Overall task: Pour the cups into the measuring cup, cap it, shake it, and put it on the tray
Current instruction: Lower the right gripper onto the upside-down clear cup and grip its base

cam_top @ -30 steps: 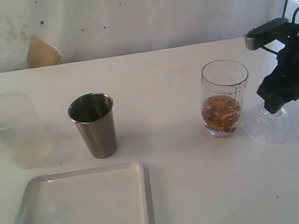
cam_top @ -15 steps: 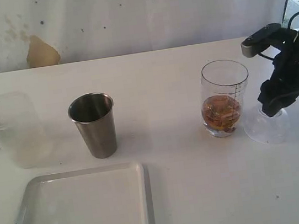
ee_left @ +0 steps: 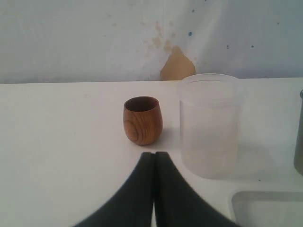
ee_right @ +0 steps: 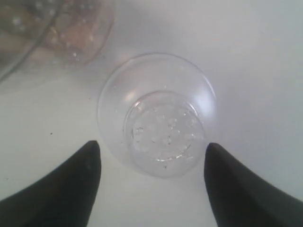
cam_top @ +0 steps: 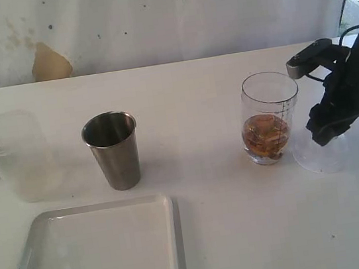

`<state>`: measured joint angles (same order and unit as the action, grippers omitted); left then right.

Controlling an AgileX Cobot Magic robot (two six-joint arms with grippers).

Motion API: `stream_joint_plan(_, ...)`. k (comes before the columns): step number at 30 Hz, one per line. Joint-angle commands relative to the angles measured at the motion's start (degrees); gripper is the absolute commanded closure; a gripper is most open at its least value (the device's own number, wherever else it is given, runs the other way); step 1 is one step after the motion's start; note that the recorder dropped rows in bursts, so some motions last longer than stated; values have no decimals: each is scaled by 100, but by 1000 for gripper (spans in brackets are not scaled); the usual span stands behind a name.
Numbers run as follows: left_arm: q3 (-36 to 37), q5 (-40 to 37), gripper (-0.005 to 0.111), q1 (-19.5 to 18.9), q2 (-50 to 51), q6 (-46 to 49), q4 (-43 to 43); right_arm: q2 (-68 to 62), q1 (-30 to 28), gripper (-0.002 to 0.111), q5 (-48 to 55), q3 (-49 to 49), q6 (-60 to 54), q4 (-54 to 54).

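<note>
Right gripper (ee_right: 152, 147) gapes wide above dome cap (ee_right: 158, 113).

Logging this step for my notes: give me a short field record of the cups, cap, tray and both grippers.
measuring cup: upright, uncapped, amber contents at bottom
dome cap: on the table beside the measuring cup
right gripper: open, straddling the cap, not touching it
left gripper: shut, empty, facing the wooden cup
steel tumbler: upright, just beyond the tray
tray: nothing on it
</note>
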<state>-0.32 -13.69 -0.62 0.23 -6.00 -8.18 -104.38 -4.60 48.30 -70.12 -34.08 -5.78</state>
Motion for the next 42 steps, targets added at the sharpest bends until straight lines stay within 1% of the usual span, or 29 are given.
stream_joint_plan(1,32,9,107,-25,-23,-8,-20,-36,-46,49,-202,55,-71,18)
stream_joint_plan(9,32,9,107,-25,-23,-8,-20,-36,-46,50,-363,55,-173,-58)
stream_joint_plan(13,32,9,107,-25,-23,-8,-20,-36,-46,52,-318,64,-173,-112)
stream_joint_plan(17,32,9,107,-25,-23,-8,-20,-36,-46,57,-315,88,-173,-124)
stream_joint_plan(23,32,9,107,-25,-23,-8,-20,-46,-46,57,-366,156,-173,-124)
stream_joint_plan(29,32,9,107,-25,-23,-8,-20,-46,-46,61,-353,156,-152,-145)
stream_joint_plan(32,32,9,107,-25,-23,-8,-20,-46,-46,73,-353,156,-152,-145)
stream_joint_plan(36,32,9,107,-25,-23,-8,-20,-10,-46,102,-316,156,-152,39)
stream_joint_plan(37,32,9,107,-25,-23,-8,-20,32,-46,108,-291,156,-152,87)
stream_joint_plan(42,32,9,107,-25,-23,-8,-20,265,-55,108,-175,81,-23,176)
